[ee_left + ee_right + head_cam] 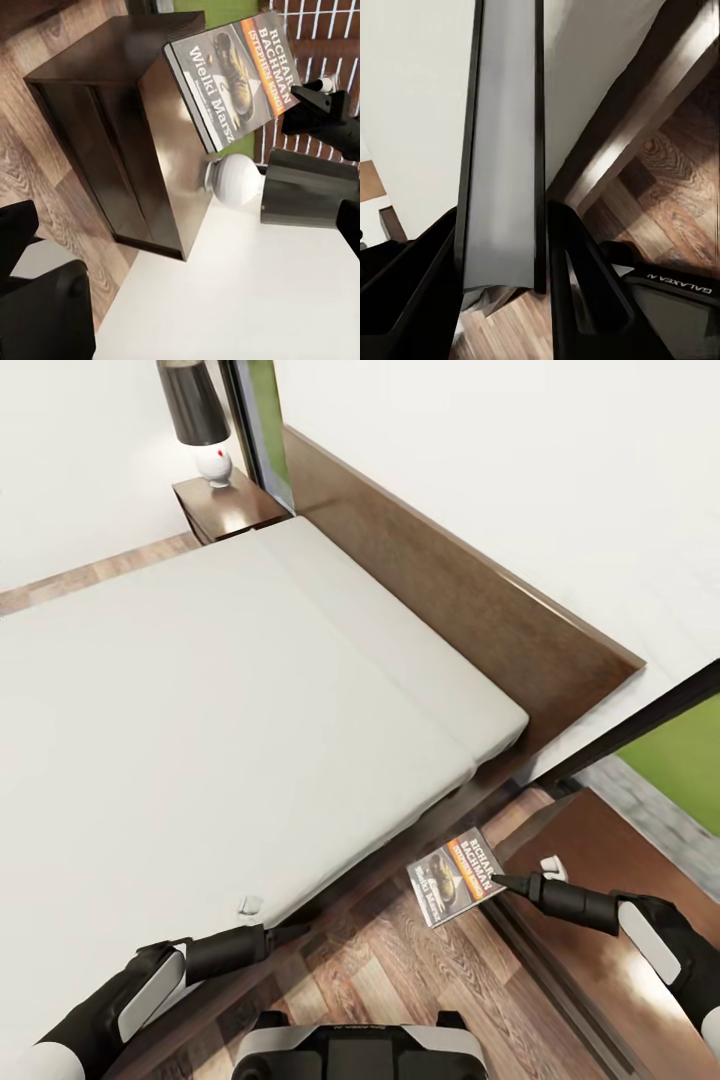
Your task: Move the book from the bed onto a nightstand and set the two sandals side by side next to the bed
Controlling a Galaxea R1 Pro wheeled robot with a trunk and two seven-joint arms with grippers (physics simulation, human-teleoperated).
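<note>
While the book (pixel 458 877) is clamped in the right gripper's (pixel 500 882) jaws, clear of the bed (pixel 200 710), carriage onto the nightstand (pixel 610 920) is needed; the left gripper (pixel 290 933) is unladen.

**Lighting and render quality**

We see bright, even, soft light. The mattress (pixel 200 740) at centre left is nearly washed out. Glare streaks the nightstand top (pixel 640 960) at lower right. The right wrist view's near book edge (pixel 502 150) is blurred.

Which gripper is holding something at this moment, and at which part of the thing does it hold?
The right gripper holds the book by one edge, with the jaws closed on it, above the floor beside the nightstand. The left gripper holds nothing.
</note>
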